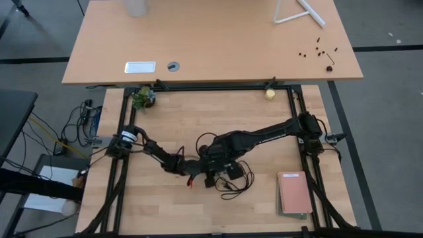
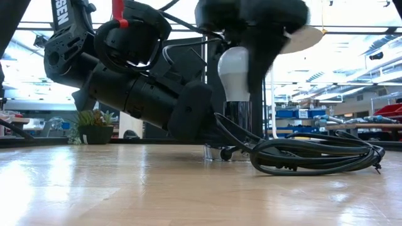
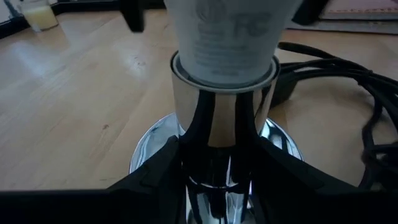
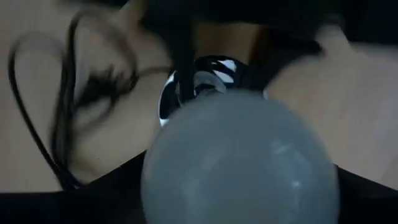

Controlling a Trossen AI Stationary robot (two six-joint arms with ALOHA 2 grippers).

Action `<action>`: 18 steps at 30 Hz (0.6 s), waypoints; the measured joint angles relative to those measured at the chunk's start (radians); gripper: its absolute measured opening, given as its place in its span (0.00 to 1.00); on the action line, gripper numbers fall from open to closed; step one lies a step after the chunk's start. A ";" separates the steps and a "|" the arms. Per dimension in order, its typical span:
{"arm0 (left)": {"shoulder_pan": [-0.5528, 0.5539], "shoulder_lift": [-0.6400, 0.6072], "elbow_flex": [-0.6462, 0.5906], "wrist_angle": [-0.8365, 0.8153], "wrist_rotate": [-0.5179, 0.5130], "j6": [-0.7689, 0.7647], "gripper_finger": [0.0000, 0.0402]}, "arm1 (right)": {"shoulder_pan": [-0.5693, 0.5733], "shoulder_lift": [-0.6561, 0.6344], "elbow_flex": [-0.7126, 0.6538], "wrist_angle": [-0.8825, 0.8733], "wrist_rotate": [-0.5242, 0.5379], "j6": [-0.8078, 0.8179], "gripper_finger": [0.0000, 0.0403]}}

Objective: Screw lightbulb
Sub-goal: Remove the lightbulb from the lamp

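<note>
Your high view hides the work: both arms meet just below table centre and cover it, left arm stretched low from 9 o'clock, right arm reaching in from 3 o'clock, a notebook (image 1: 295, 193) lying well apart toward 4 o'clock. Left wrist view gives what the overhead cannot: the left gripper (image 3: 214, 171) is clenched around the shiny socket (image 3: 217, 118), fingers on either flank of its chrome stem, and the lightbulb (image 3: 227, 37) sits upright in the socket's mouth at 12 o'clock from the fingers. Low view confirms the bulb standing on the socket, black cord (image 2: 314, 157) coiled at 3 o'clock beside it. The right gripper (image 2: 254, 56) comes down from above, wrist pointing at the table, fingers clasping the lightbulb's glass. Right wrist view shows the bulb's dome between its fingers, the socket base beyond.
</note>
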 joint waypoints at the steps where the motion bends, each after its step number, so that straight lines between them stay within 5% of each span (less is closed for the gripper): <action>1: -0.001 0.000 0.000 0.000 0.000 0.005 0.46 | 0.001 0.000 -0.001 0.002 0.000 -0.115 0.73; 5: -0.001 0.000 0.000 0.003 0.004 0.005 0.46 | 0.001 0.000 -0.001 0.009 0.003 -0.487 0.70; 9: -0.001 0.000 0.000 0.000 0.003 0.003 0.46 | 0.003 0.000 0.000 0.005 0.039 -0.560 0.66; 18: -0.009 0.000 0.000 -0.010 -0.005 -0.074 0.46 | -0.008 -0.002 0.007 -0.135 0.000 0.029 0.80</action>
